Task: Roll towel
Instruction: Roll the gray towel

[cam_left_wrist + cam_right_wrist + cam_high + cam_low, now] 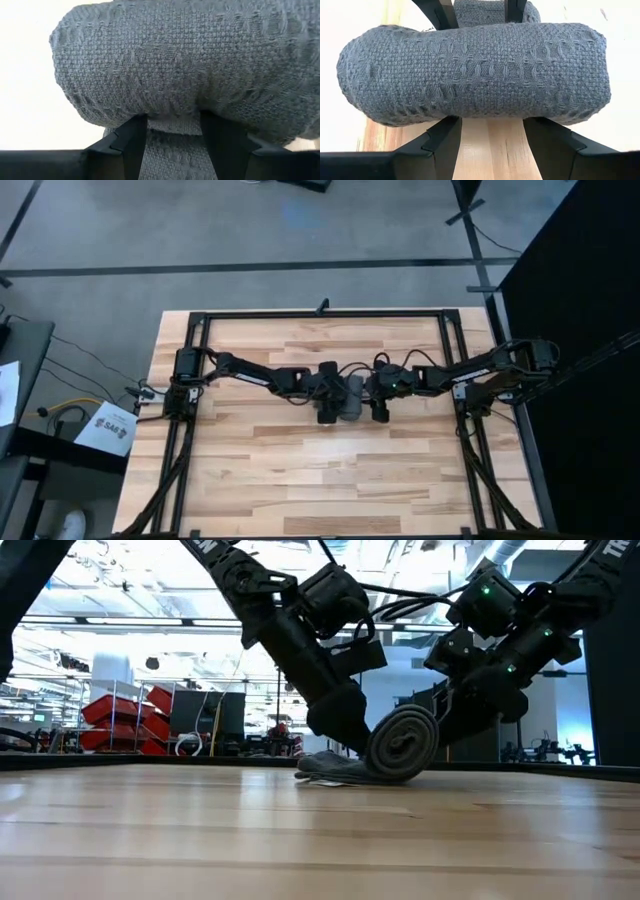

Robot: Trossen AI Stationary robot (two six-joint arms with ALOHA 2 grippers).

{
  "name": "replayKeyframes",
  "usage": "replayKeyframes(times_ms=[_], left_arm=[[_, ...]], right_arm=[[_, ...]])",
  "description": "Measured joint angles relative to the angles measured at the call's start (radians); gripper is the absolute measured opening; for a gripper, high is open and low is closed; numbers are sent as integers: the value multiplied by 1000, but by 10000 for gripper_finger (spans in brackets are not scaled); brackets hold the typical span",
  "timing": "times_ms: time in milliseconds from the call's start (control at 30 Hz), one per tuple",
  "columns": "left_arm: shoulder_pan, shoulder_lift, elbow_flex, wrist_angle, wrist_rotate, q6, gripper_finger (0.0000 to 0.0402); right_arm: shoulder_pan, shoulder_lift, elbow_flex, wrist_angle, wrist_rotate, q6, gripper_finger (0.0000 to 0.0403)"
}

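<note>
both grippers, left gripper (331,415) and right gripper (381,413), are standing spread open, gripping nothing, bracketing the towel (400,743) roll to keep it tight on the tabletop (300,470)

Both arms reach inward and meet at mid-table — left gripper (329,412) and right gripper (381,410) tilted down, facing each other, each with fingers spread apart, tips low.
</note>
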Motion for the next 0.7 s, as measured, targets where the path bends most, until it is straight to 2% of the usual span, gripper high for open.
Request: replayKeyframes(times_ms=[467, 700], left_arm=[[9, -29, 14, -52, -1, 0, 173], [11, -103, 15, -190, -21, -44, 173]], right_arm=[[1, 0, 0, -5, 0, -8, 203], [1, 0, 2, -14, 0, 0, 203]])
